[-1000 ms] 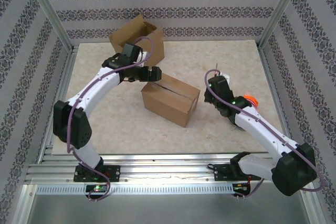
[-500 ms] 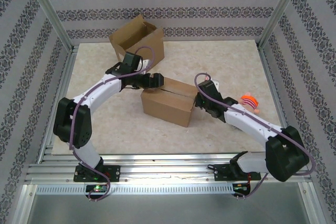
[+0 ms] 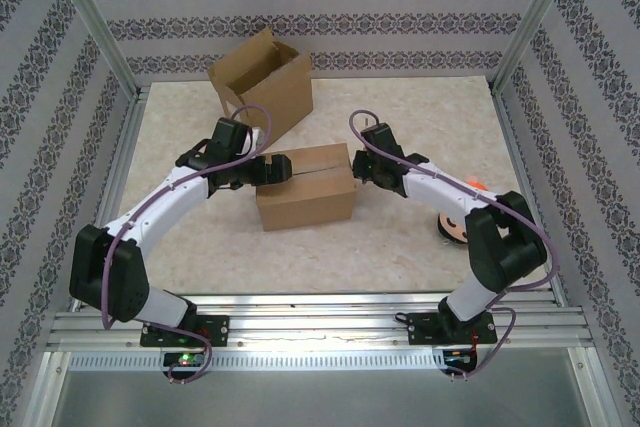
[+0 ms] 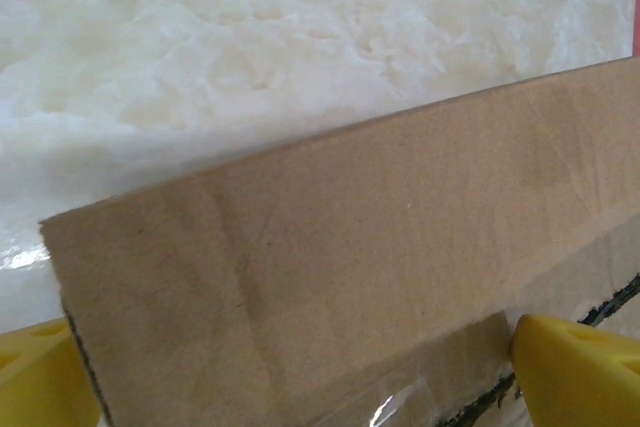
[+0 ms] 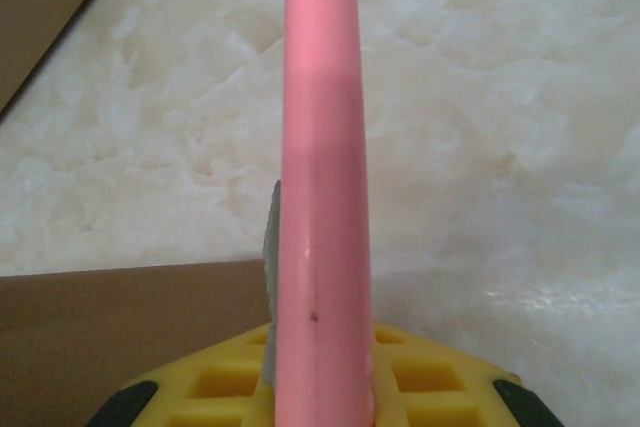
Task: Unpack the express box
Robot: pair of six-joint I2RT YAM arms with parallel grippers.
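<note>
While the left gripper [image 3: 272, 169] straddles the left end of the closed express box [image 3: 305, 192], its yellow fingers [image 4: 580, 367] are spread wide, one on each side of the cardboard and not squeezing it. The right gripper [image 3: 357, 161] sits at the box's right end, clamped on a pink cutter [image 5: 320, 147]. A thin grey blade [image 5: 270, 247] shows beside the pink handle, close over the box's top; whether it touches cannot be told. The clear tape [image 4: 400, 402] is already slit open at the seam along the top of the box.

To cut any tape still holding, the left fingers should probably close to brace the box against sliding. The blade should enter shallow at the seam's right end and run straight along it, stopping short of the left fingers.

Behind the box stands a second carton [image 3: 262, 79], already open. To the right of the box, an orange item [image 3: 478, 184] lies partly hidden by the right arm. Neither blocks the seam, though the left gripper itself sits over the seam's left end.
</note>
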